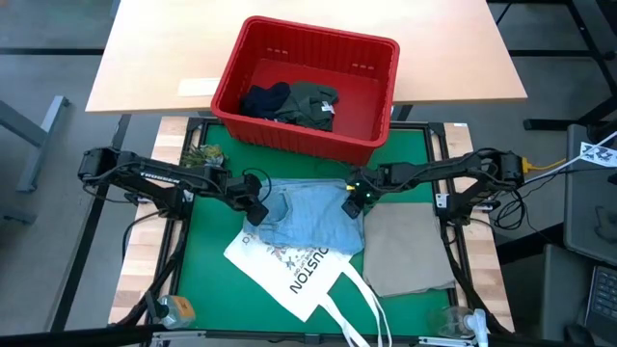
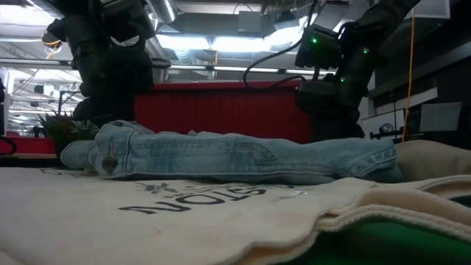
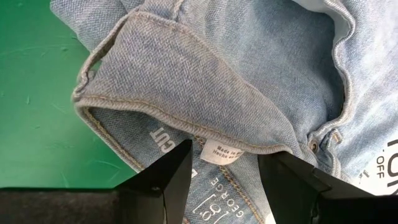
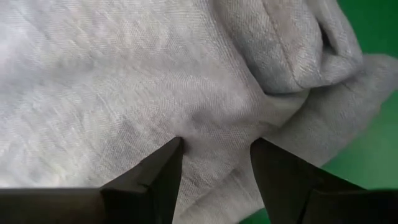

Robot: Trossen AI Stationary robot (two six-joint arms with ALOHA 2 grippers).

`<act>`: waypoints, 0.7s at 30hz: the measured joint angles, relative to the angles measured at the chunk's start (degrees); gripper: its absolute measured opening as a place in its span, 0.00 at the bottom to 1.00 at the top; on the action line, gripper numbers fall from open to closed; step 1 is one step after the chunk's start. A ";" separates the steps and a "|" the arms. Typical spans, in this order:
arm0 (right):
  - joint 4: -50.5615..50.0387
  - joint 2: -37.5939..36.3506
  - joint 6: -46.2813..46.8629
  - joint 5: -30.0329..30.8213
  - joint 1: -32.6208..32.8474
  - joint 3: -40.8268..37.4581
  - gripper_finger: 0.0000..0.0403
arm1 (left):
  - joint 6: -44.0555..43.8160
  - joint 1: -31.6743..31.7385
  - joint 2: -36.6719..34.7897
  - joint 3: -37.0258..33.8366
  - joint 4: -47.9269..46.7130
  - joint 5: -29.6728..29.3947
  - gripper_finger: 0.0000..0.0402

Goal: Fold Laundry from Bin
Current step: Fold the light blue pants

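Note:
The light blue denim jeans [image 1: 310,220] lie folded fairly flat on the green mat, partly over the white "HOUSTON" tote bag [image 1: 294,270]. A folded beige cloth [image 1: 407,253] lies to their right. The red bin [image 1: 304,87] stands at the far edge and holds a dark navy garment [image 1: 265,101] and a dark olive one [image 1: 316,102]. My left gripper [image 3: 225,158] is open, pointing down over the jeans' waistband [image 3: 186,93] at their left end. My right gripper [image 4: 216,146] is open, pointing down over the jeans' right end [image 4: 186,81]. My left gripper's open fingers [image 3: 168,174] stand on either side of the white label [image 3: 221,151] inside the waistband; I cannot tell whether they touch the cloth. My right gripper's open fingers [image 4: 158,171] stand close over plain denim beside a fold [image 4: 292,56]; I cannot tell whether they touch it.
A small green plant [image 1: 202,154] sits at the mat's far left corner. Small objects lie at the near left [image 1: 178,308] and near right [image 1: 463,323] corners. Bare green mat [image 1: 207,251] shows left of the tote bag.

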 joint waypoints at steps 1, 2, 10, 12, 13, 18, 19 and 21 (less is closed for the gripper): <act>0.56 0.00 0.06 -0.02 0.00 -0.46 0.47 | 0.00 -0.22 0.00 0.00 0.00 -0.05 0.44; 0.81 0.00 0.14 -0.02 0.00 -0.81 0.47 | 0.00 -0.39 0.00 0.00 0.00 -0.18 0.44; 5.92 0.00 -0.09 0.16 0.02 -1.22 0.33 | 0.02 -2.01 0.00 0.00 0.00 -1.90 0.44; 6.23 0.00 -0.25 1.02 0.02 -1.22 0.23 | 0.02 -2.28 0.00 0.00 0.00 -2.78 0.44; 6.19 0.00 -0.27 1.51 0.02 -1.22 0.17 | 0.02 -2.31 0.00 0.00 0.00 -3.20 0.44; 6.06 -0.99 -0.28 3.88 0.07 -1.22 0.05 | 0.02 -2.31 0.00 0.00 1.18 -6.17 0.44; 6.04 -1.82 -0.10 3.98 0.07 -1.22 0.06 | 0.09 -2.31 0.00 0.00 1.77 -6.64 0.44; 5.55 -3.93 -0.01 4.00 0.16 -1.22 0.05 | 0.41 -2.31 0.02 0.00 2.88 -7.26 0.44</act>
